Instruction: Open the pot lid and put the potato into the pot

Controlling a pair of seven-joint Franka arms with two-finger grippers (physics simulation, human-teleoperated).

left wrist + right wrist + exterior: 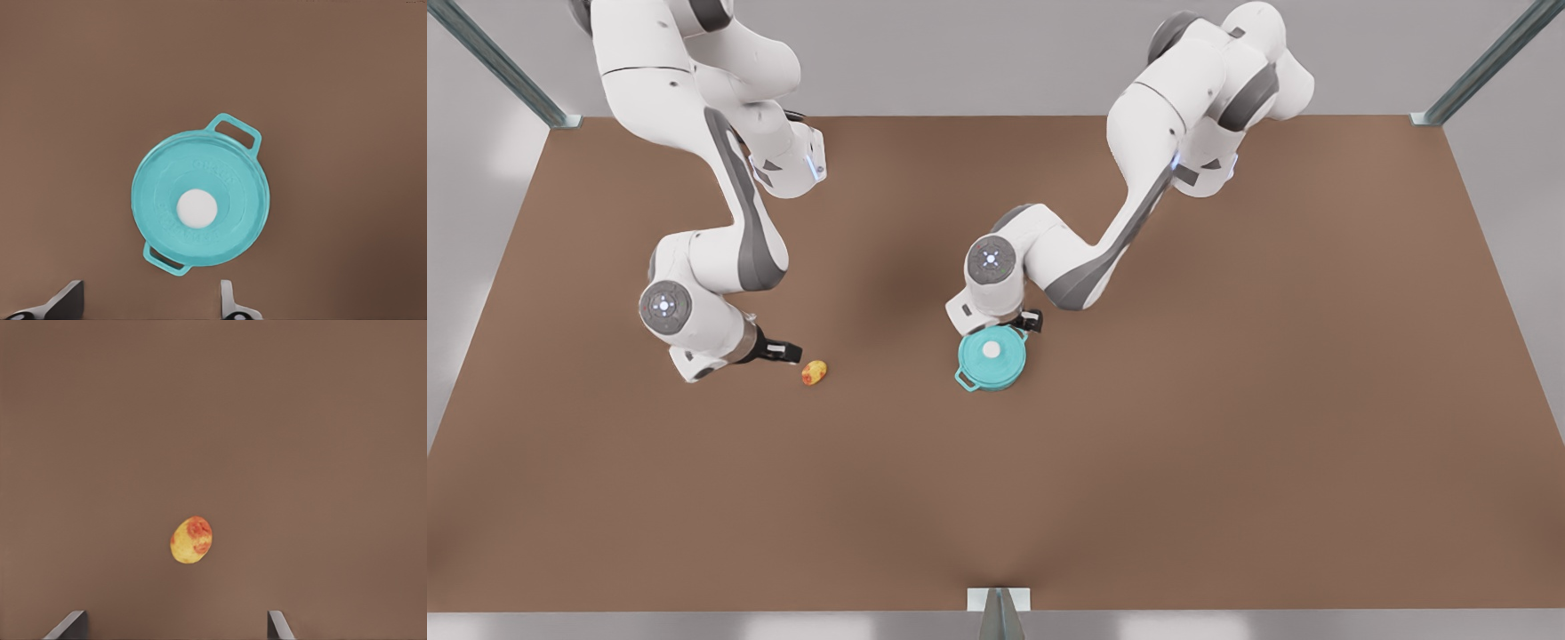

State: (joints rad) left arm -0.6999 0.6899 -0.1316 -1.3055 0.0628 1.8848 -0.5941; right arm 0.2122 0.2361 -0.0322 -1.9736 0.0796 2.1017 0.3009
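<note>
Bare simulated robot test cell, not a home or kitchen. Plain brown table (pixel 1227 427) with nothing domestic around it, grey featureless walls, metal frame posts (pixel 1485 67) at the corners, a small metal bracket (pixel 998 604) at the near edge. Two white Franka arms reach in from the far side. Flat render lighting, uniform textures throughout.

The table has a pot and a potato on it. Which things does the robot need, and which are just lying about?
Needed:
- round teal pot, closed
- flat teal pot lid with white knob
- small yellow-orange potato
- left gripper, open
- right gripper, open

Lying about:
- nothing on the brown table
</note>
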